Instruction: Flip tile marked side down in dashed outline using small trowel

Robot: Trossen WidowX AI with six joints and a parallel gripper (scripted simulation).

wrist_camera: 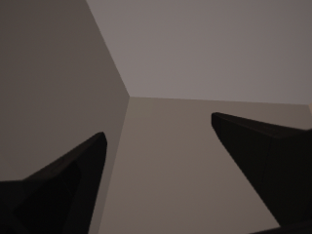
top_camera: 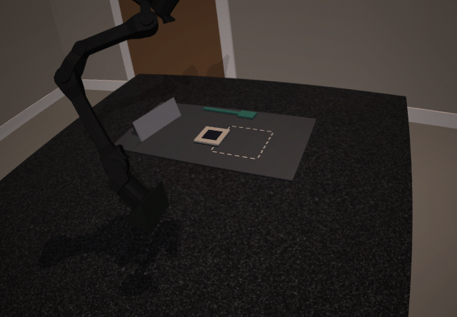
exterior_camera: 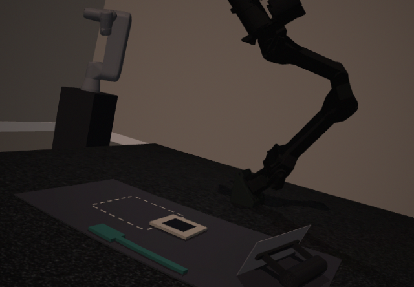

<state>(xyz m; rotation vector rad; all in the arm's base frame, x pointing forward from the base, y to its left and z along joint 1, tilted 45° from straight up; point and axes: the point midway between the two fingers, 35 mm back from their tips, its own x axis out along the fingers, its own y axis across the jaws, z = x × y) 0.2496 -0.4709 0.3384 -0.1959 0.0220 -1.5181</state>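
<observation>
The tile [top_camera: 212, 134] [exterior_camera: 180, 225] lies flat on the mat [top_camera: 288, 147] [exterior_camera: 213, 244], pale with a dark square facing up. It covers part of one short side of the dashed outline [top_camera: 257, 158] [exterior_camera: 133, 196] and lies mostly outside it. The green trowel [top_camera: 246, 114] [exterior_camera: 107, 232] lies flat on the mat near its long edge, beside the tile and outline and apart from the tile. My gripper [wrist_camera: 159, 128] is open with nothing between its fingers. The arm holds it high above the table; its fingertips are cut off at the top of the top and exterior views.
A tilted grey panel [top_camera: 156, 120] [exterior_camera: 284, 244] stands on the mat at the end nearer the tile, with a dark bracket and cylinder behind it. A white robot arm [exterior_camera: 116, 43] stands on a dark pedestal [exterior_camera: 72, 117] beyond the table. The wrist view shows only walls and ceiling behind the fingers.
</observation>
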